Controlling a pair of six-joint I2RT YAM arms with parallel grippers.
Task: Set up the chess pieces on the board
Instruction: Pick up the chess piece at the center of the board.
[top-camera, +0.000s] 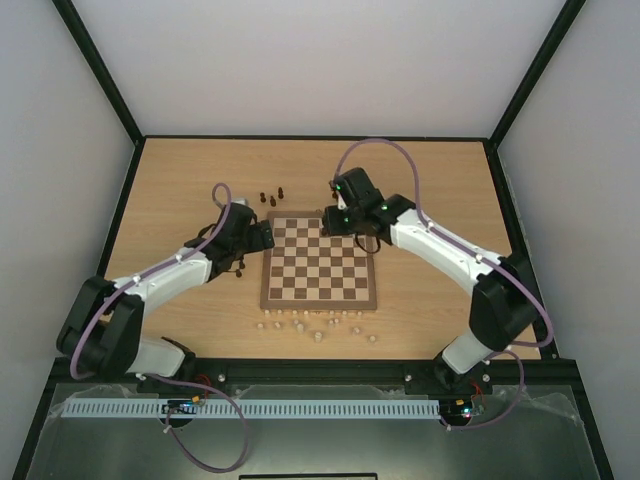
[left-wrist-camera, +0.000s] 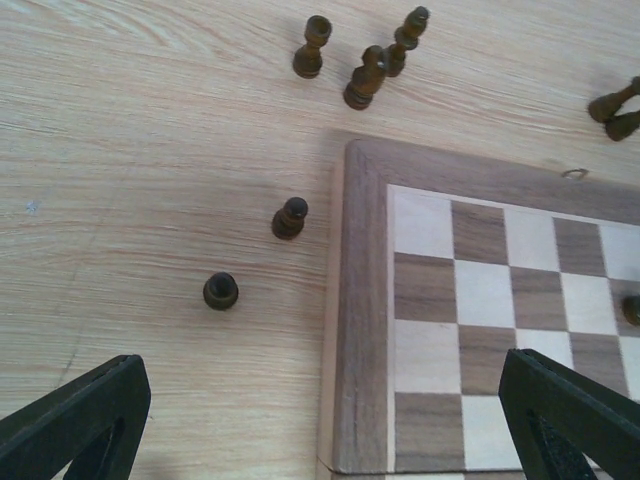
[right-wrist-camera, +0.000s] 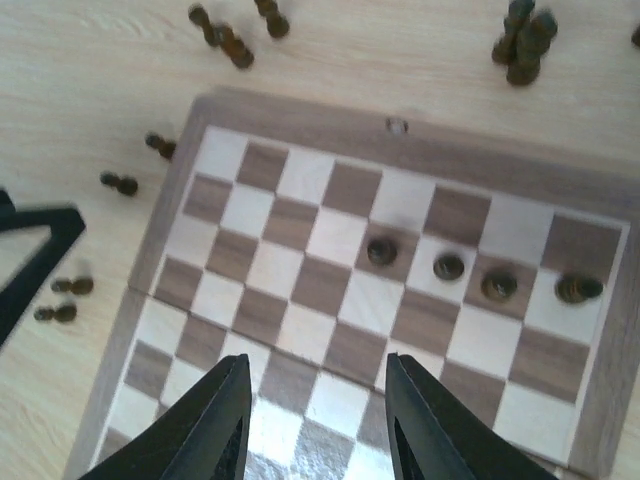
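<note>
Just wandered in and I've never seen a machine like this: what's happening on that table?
The robot is setting up a chess board. So far four dark pieces stand in a row on its squares, near the right gripper, whose fingers are apart and hold nothing. The left gripper hangs wide open over the board's corner, close to more dark pieces loose on the table. Some pale pieces lie off the board's near edge.

Left pincer (left-wrist-camera: 325, 430) spread wide, right pincer (right-wrist-camera: 315, 425) narrowly parted
</note>
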